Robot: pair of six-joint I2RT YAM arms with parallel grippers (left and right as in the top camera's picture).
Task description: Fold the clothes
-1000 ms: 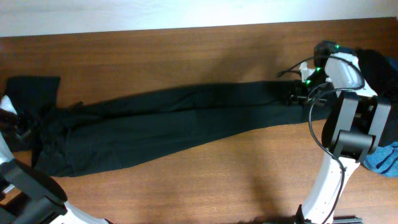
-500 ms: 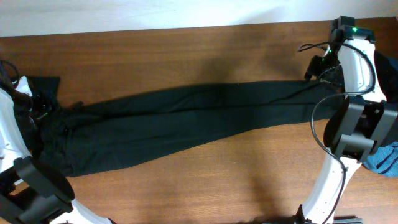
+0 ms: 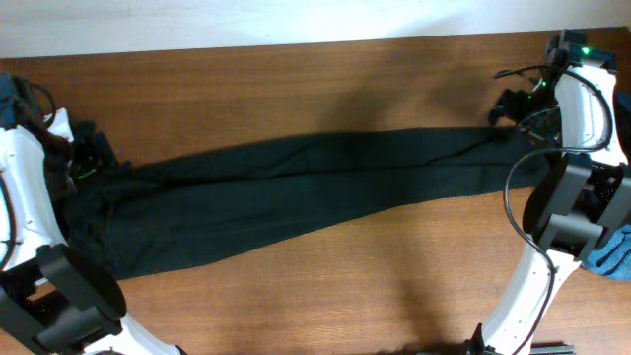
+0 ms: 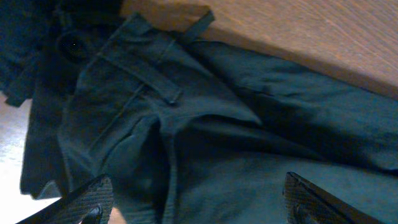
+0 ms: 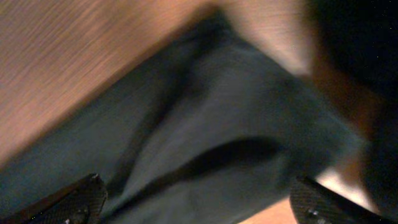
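Brown worktop (image 3: 296, 89) with long black trousers (image 3: 296, 192) laid flat. Over the waist end, left fingers (image 4: 90, 200) wide open, empty. Over the leg end, right fingers (image 5: 78, 202) wide open, empty.

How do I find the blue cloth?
On the wooden table, follow the long black trousers to their right end. Below that, at the picture's right edge behind the right arm, peeks the blue cloth, bright against the black trousers.

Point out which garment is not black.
The blue piece at the overhead view's right edge; the long trousers are black.
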